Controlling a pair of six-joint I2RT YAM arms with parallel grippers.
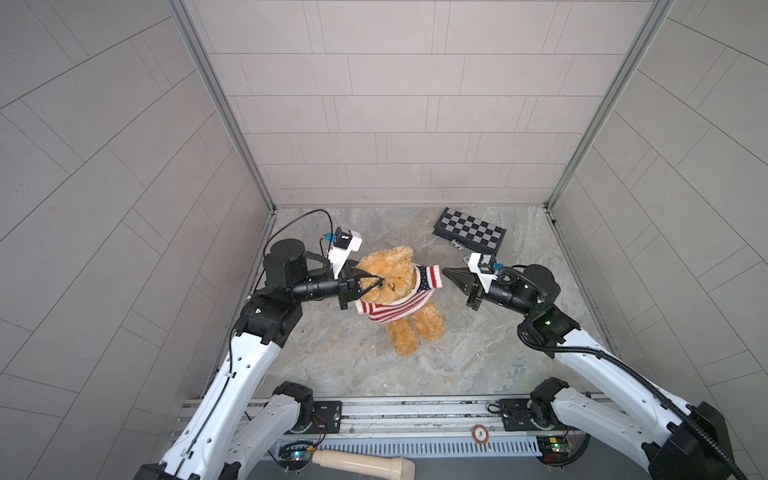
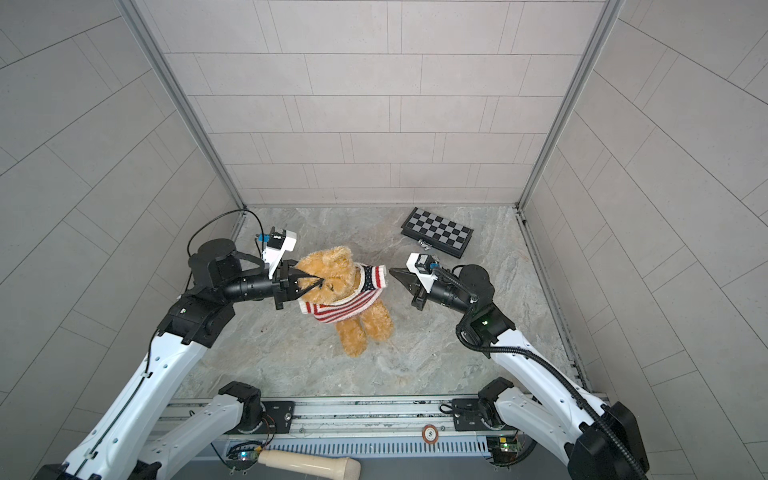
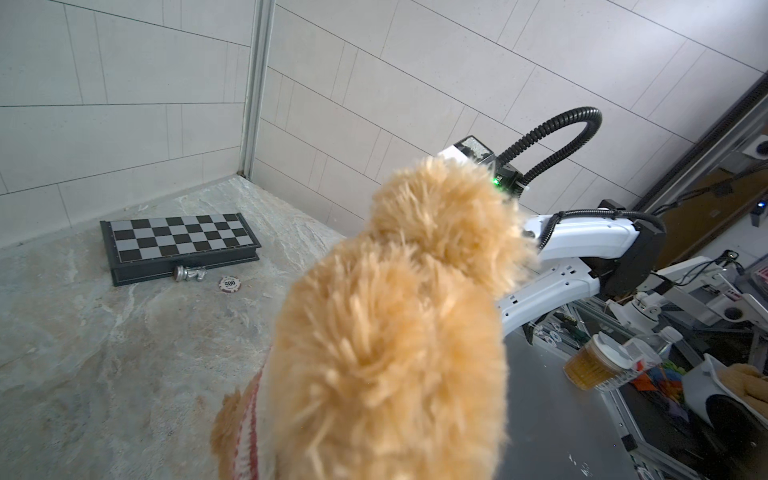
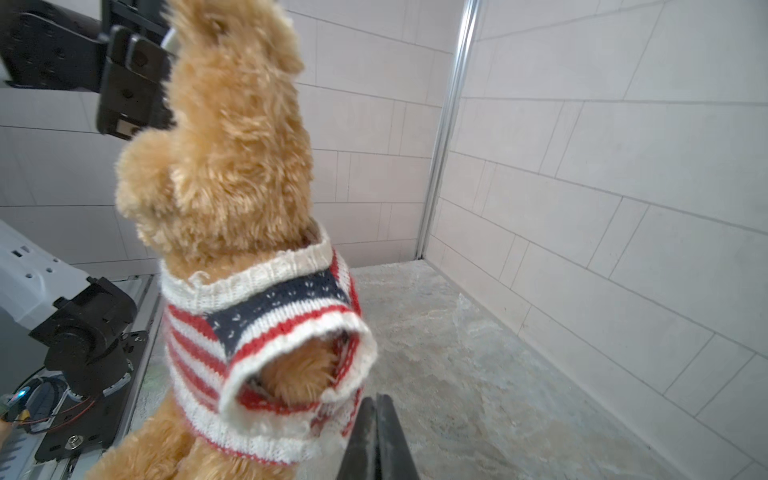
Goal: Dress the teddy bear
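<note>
The teddy bear (image 1: pixel 386 270) stands upright, well in front of the chess board (image 1: pixel 469 230), and wears a striped sweater (image 1: pixel 399 305). The left gripper (image 1: pixel 376 284) pinches its head. The right gripper (image 1: pixel 446 273), closed on nothing, is nearer the chess board.

the left arm (image 1: pixel 239 374) and right arm (image 1: pixel 584 338) have white links with small holes, joined by round black joints. the left gripper (image 1: pixel 378 284) and right gripper (image 1: pixel 444 272) are black, with tapered fingers (image 4: pixel 392 440) and white camera mounts (image 1: pixel 344 246). a ribbed black conduit (image 3: pixel 582 111) follows the right arm, a thin black cable (image 1: pixel 299 215) the left.
</note>
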